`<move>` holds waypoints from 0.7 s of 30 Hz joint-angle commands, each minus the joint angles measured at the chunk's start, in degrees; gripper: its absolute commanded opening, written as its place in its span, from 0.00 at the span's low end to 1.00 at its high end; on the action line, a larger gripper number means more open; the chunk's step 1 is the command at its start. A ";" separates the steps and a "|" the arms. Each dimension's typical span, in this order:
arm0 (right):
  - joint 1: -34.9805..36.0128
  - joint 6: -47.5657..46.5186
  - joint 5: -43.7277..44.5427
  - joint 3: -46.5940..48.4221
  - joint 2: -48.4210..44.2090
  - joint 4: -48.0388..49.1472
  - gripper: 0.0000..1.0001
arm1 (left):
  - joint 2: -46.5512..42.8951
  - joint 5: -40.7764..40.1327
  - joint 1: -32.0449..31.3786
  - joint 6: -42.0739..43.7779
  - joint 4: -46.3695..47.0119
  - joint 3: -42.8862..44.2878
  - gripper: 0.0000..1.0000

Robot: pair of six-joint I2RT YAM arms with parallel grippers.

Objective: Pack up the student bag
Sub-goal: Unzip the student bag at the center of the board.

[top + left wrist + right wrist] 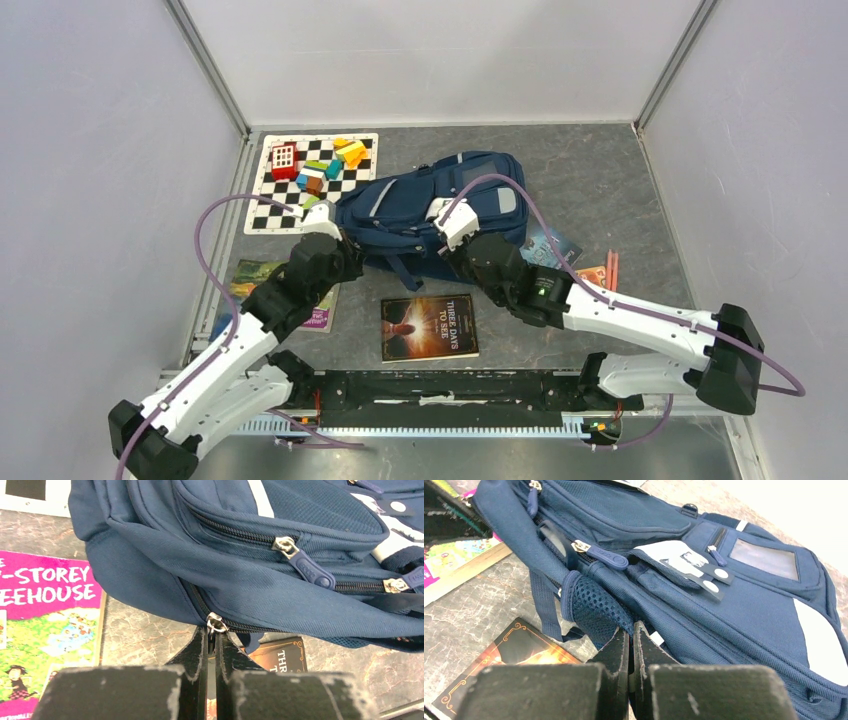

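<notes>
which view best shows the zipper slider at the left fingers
Left wrist: the zipper slider sits close and sharp at the left fingers. Top external hides it behind the arm; right wrist doesn't clearly show it.

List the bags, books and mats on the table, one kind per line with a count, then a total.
Student bag: 1
Books: 4 (Three Days to See book, Treehouse book, blue book and green-yellow book, both partly hidden)
Checkered mat: 1
Total: 6
An orange item beside the blue book is too hidden to class.
</notes>
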 commanded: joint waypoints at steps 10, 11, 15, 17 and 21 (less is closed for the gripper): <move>-8.05 -20.79 -11.80 -1.72 -4.19 16.24 0.00 | 4.25 1.14 16.71 16.63 -12.71 12.34 0.02; -8.83 -21.70 -13.59 -1.76 -3.68 16.40 0.00 | 3.38 2.13 16.78 17.64 -12.75 12.42 0.02; -12.36 -24.67 -20.00 -3.12 -1.93 19.90 0.00 | -1.02 8.87 16.80 21.41 -12.10 10.94 0.02; -13.94 -26.41 -23.14 -3.66 -0.57 22.29 0.00 | -2.23 13.08 16.72 22.76 -11.88 9.79 0.02; -16.35 -28.96 -24.30 -3.26 2.99 25.55 0.00 | -2.17 24.03 16.72 25.15 -11.33 7.95 0.02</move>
